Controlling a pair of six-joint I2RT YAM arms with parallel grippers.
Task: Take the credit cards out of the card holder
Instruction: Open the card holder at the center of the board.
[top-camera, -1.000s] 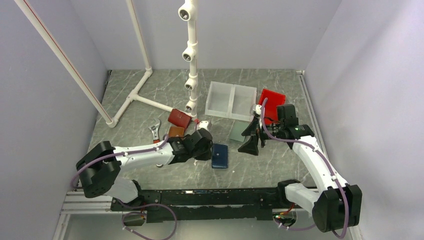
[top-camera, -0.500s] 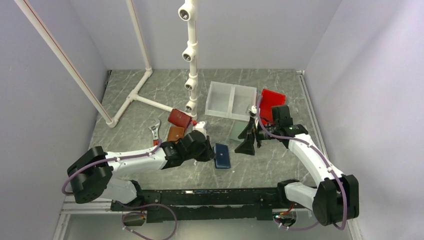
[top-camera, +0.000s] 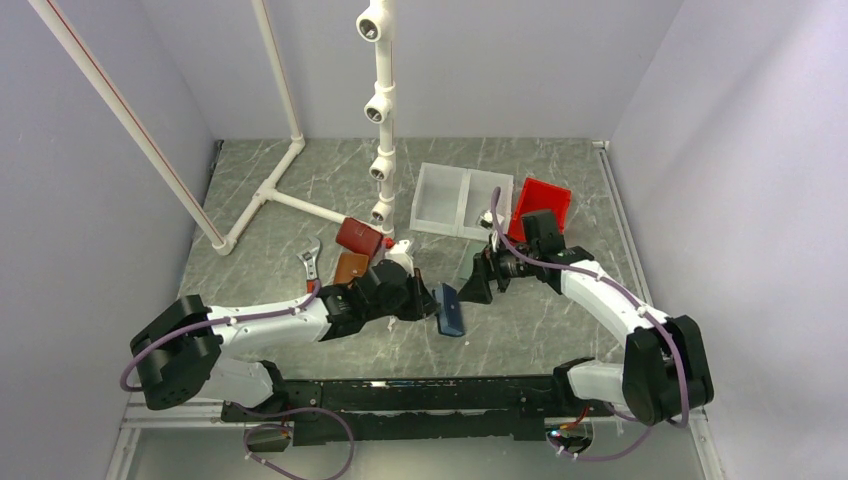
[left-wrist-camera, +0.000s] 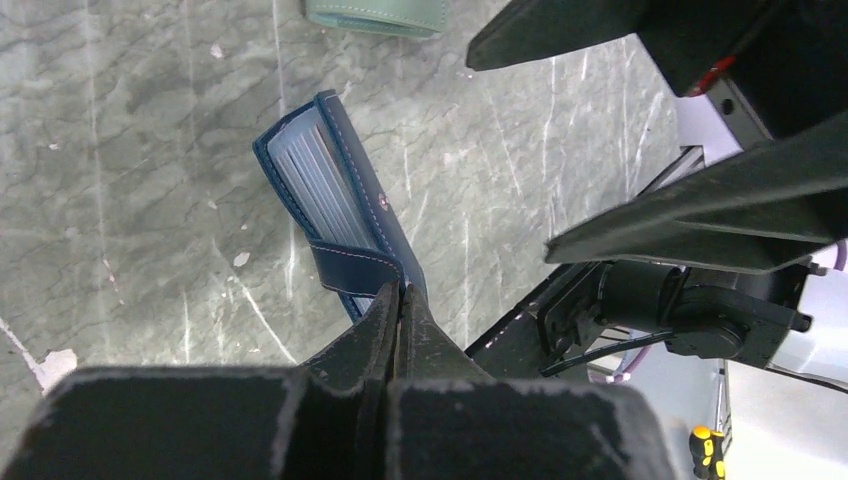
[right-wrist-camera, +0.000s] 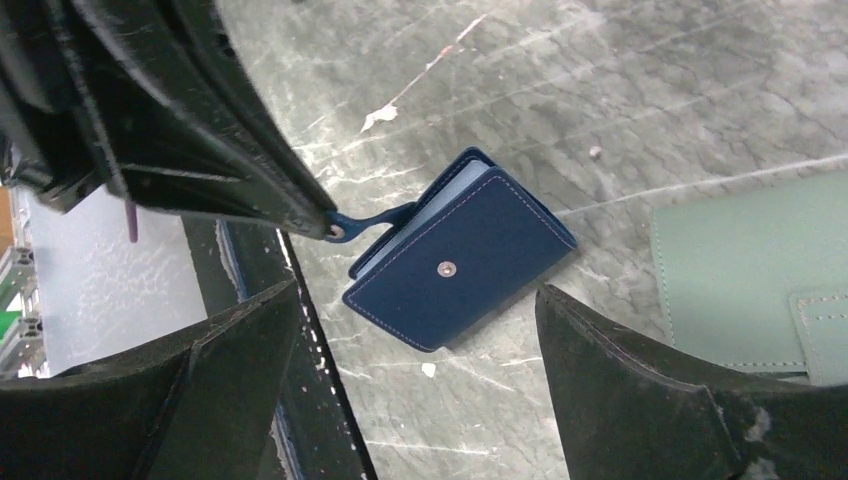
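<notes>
On a grey marbled table (top-camera: 560, 335), the two arms meet over a single small wallet. The left gripper (left-wrist-camera: 398, 296) is pinched tight on the closure strap (right-wrist-camera: 375, 222) of the navy card holder (right-wrist-camera: 465, 265) and holds it tilted, one edge up and the far end low against the tabletop near the middle front of the table. The right gripper (top-camera: 476, 285) hovers just beside it, spread wide and holding nothing, with a grey-green wallet (right-wrist-camera: 750, 280) lying close behind. The holder is barely ajar. A pale stack (left-wrist-camera: 318, 185) shows between its covers, but whether that is the credit cards or their sleeves cannot be told, and nothing is out yet. The step in hand looks like opening the holder. It would go best with the strap held firm while the right fingers take only the free cover by its snap stud (right-wrist-camera: 446, 267), clear of the neighbouring wallet, and fold it back slowly.
</notes>
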